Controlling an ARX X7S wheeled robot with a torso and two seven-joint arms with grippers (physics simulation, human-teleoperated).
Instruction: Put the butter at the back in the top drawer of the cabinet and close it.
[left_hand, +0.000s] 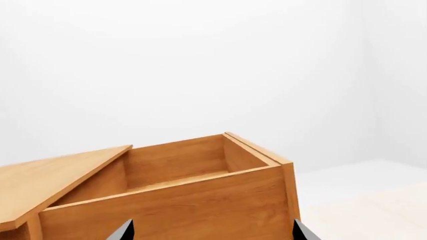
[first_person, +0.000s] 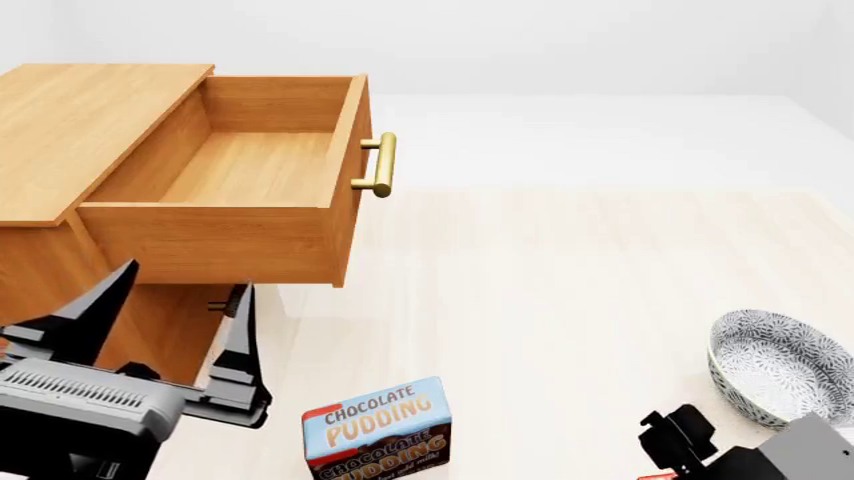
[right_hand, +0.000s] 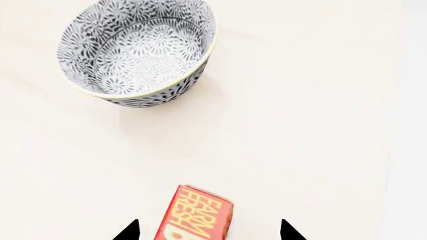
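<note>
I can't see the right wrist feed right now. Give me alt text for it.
A red-and-orange butter carton lettered "FARM FRESH" lies on the pale table, between the two dark tips of the open right pincer, which does not touch it. Farther off sits an empty bowl with a black-and-white floral pattern, apart from the carton.

"CHOCOLATE PUDDING" on blue-brown box (first_person: 378, 432), "FARM FRESH" on red butter carton (right_hand: 195, 214)

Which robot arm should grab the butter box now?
Probably the right one. In its wrist view the butter lies between the open right gripper's fingertips, not yet held. The left gripper hangs open by the already open top drawer, far from the butter.
</note>
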